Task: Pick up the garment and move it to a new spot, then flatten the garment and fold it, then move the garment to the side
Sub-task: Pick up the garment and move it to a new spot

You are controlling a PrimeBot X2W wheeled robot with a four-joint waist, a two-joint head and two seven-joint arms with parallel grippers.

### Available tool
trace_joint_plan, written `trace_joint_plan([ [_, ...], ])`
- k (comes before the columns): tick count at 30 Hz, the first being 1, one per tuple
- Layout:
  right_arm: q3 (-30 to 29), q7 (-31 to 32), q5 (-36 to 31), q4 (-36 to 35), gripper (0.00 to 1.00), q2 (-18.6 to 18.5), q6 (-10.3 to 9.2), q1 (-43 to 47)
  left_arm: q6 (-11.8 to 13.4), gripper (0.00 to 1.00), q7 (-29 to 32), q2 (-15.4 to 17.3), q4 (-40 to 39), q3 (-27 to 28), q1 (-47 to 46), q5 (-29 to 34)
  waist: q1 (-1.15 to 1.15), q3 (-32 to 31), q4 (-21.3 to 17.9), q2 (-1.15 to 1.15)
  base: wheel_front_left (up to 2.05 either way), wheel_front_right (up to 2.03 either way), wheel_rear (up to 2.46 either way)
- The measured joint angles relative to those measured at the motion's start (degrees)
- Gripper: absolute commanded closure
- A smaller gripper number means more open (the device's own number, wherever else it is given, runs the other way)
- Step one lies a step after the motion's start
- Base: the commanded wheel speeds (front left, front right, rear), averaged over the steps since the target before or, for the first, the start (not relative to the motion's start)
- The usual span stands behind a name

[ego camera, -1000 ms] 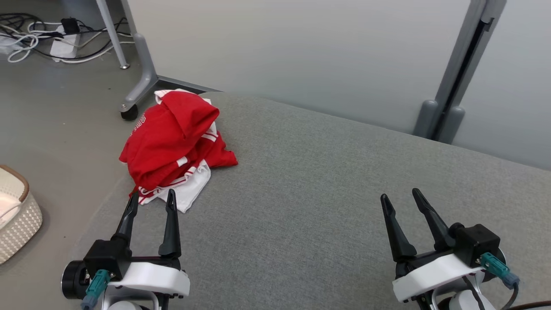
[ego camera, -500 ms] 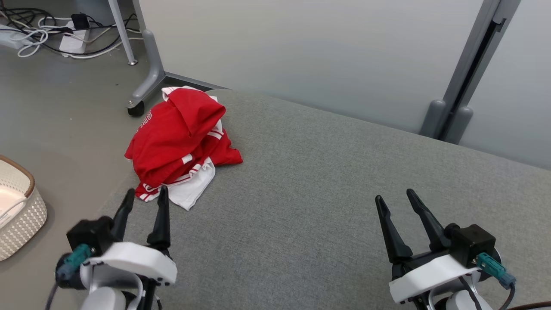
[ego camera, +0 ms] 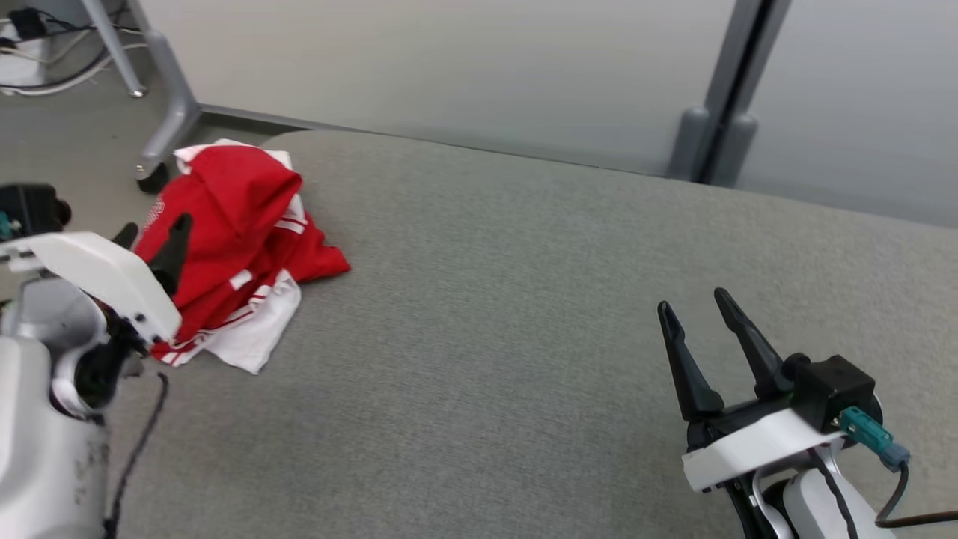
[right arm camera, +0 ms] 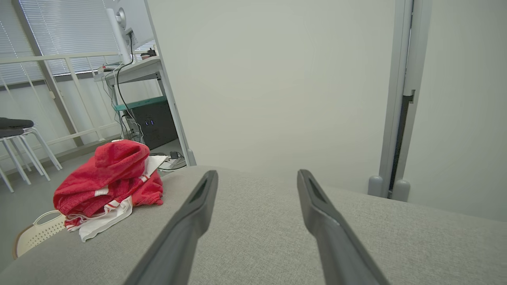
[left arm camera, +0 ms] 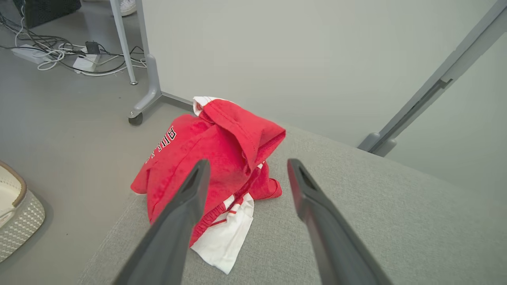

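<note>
Lying crumpled at far-left corner of grey cushion (ego camera: 524, 314) — red/white garment (ego camera: 239, 195), untouched. L gripper (left arm camera: 248, 162) spread wide close by; R gripper (ego camera: 692, 299) wide too, empty.

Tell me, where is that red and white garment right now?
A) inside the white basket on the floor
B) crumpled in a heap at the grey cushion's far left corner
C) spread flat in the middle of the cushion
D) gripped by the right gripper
B: the garment sits bunched in a heap at the cushion's far left corner, and the right gripper is open and empty, well apart from it.
</note>
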Motion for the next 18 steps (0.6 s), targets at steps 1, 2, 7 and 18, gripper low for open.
trace_joint_plan([
  [1,0.2,0.0,0.0,-0.2,0.0,-0.2,0.0,-0.4,0.0,0.0,1.9,0.5,1.2,0.2,-1.5,-0.7,0.0,0.6,-0.6,0.0,0.0,0.0,0.0],
  [2,0.4,0.0,0.0,-0.3,0.0,-0.5,0.0,-0.9,0.0,0.0,3.2,1.2,2.7,0.5,-2.9,-1.1,0.0,1.2,-1.2,0.0,0.0,0.0,0.0],
  [7,1.2,0.0,0.4,-1.0,0.0,-1.5,0.0,-3.7,0.8,0.0,7.6,5.1,11.5,3.0,-10.8,-3.4,0.0,5.0,-5.6,0.0,0.0,0.0,0.0],
  [18,2.0,0.0,1.1,-1.4,0.0,-2.1,0.0,-6.4,1.3,0.0,10.9,9.2,27.5,3.0,-16.4,-3.7,0.0,9.8,-13.6,0.0,0.0,0.0,0.0],
])
